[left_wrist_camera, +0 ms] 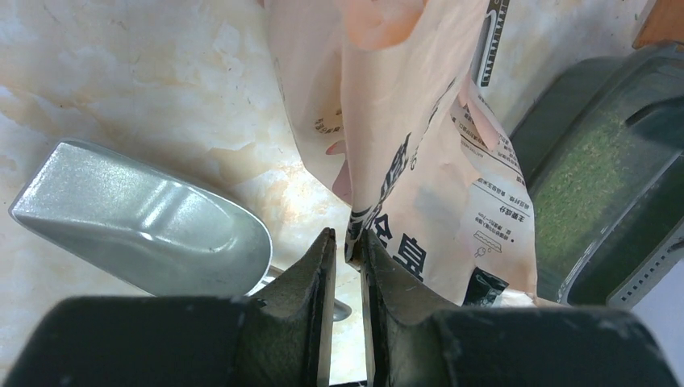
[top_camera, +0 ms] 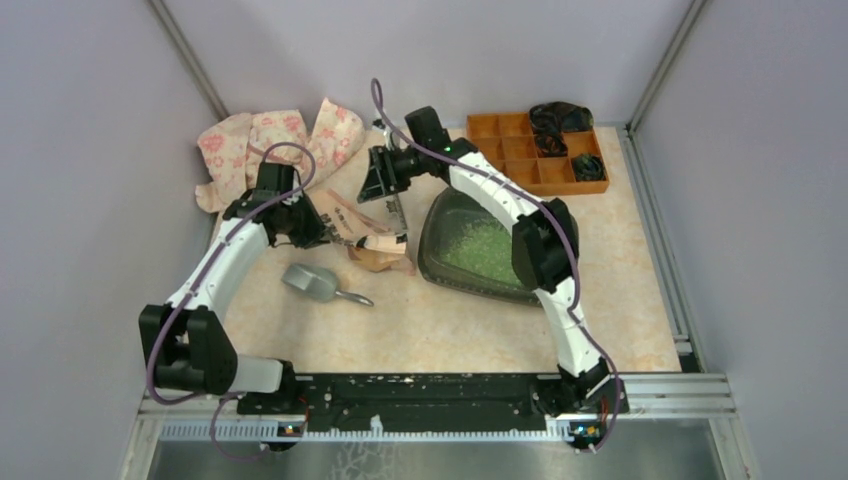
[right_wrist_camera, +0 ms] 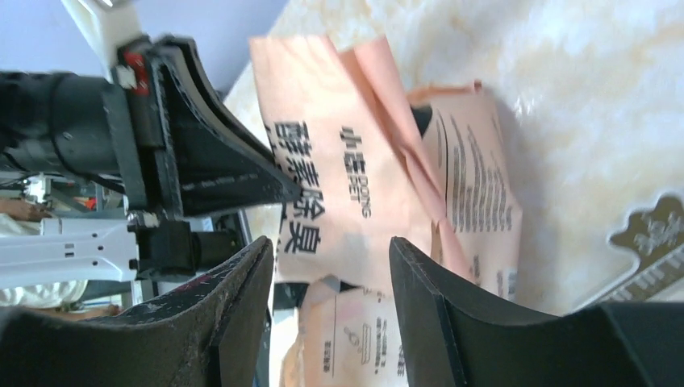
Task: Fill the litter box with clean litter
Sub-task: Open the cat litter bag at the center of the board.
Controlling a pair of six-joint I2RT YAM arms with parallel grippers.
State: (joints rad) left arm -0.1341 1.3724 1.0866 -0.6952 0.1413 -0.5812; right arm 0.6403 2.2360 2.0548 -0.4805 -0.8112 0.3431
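The left hand (left_wrist_camera: pixel 345 242) was pinched almost shut on a thin fold of the paper bag (left_wrist_camera: pixel 419 185), holding that edge up off the counter (left_wrist_camera: pixel 121 72). The grip looked meant to keep the limp bag from slumping flat while the other arm worked on it. The right hand (right_wrist_camera: pixel 331 250) hovered over the same bag with its fingers well apart. The printed paper showed in the gap beyond them, but nothing was clamped, so it had hold of nothing.

The litter box (top_camera: pixel 428 252) sat just right of the bag, near the middle of the counter and partly under the right arm. A layer of green litter (top_camera: pixel 478 248) already covered its floor, so the pour seemed at least partly done. How much remained in the bag could not be told, though the bag looked slack and creased.

A metal scoop (top_camera: pixel 312 283) lay on the counter just in front and to the left of the bag, touched by neither hand. It was probably kept within reach for levelling or topping up.

The likely next move was for the right hand to close on the bag — two grips would let it be tipped toward the box without spilling onto the counter.
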